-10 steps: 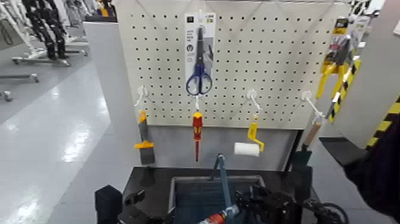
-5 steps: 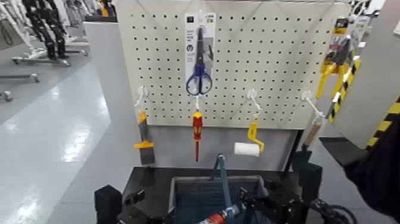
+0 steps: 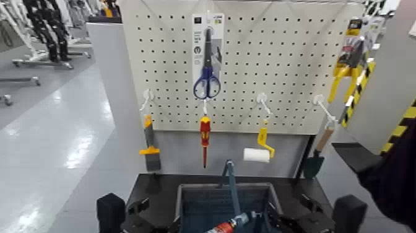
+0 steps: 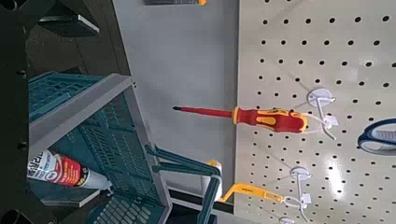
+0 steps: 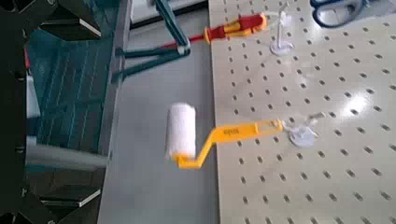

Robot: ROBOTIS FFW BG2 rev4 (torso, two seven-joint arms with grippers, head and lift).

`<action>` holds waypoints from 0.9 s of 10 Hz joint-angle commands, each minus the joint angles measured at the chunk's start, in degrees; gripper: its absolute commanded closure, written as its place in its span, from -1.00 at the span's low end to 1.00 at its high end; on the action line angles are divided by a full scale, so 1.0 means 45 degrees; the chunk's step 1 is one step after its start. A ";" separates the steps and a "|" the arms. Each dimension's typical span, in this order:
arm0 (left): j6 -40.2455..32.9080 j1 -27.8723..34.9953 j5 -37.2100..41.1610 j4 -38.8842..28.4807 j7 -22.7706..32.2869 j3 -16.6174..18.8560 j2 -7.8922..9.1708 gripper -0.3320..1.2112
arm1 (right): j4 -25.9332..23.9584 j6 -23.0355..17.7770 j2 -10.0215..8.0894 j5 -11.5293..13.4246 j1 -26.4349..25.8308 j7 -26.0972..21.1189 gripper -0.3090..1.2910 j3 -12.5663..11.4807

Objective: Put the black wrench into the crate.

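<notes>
The crate (image 3: 183,197) stands on the dark table at the bottom centre, its bar handle (image 3: 231,184) upright. It also shows in the left wrist view (image 4: 103,121) and the right wrist view (image 5: 75,84). The black wrench shows in no view. My left gripper (image 3: 133,214) is low at the crate's left side, open and empty (image 4: 56,107). My right gripper (image 3: 297,220) is low at the crate's right side, open and empty (image 5: 65,112).
A red-and-white tube (image 3: 228,225) lies in the crate. On the pegboard (image 3: 285,62) hang blue scissors (image 3: 207,80), a red-and-yellow screwdriver (image 3: 205,136), a scraper (image 3: 150,149), a yellow-handled paint roller (image 3: 257,153) and a trowel (image 3: 316,158).
My right arm has drawn back from above the crate toward the right and higher, uncovering the trowel. The left arm has hardly moved.
</notes>
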 commanded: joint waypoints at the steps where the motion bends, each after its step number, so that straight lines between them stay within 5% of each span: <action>1: 0.0026 0.0013 -0.0019 0.0000 0.0000 0.0012 -0.0008 -0.45 | -0.0281 -0.2054 -0.0090 0.0125 0.1391 -0.1136 -0.44 0.0276; 9: -0.0013 0.0189 -0.0019 -0.0058 -0.0020 0.0207 -0.0145 -0.45 | -0.0184 -0.4866 -0.0129 0.0242 0.3208 -0.3030 -0.43 0.0940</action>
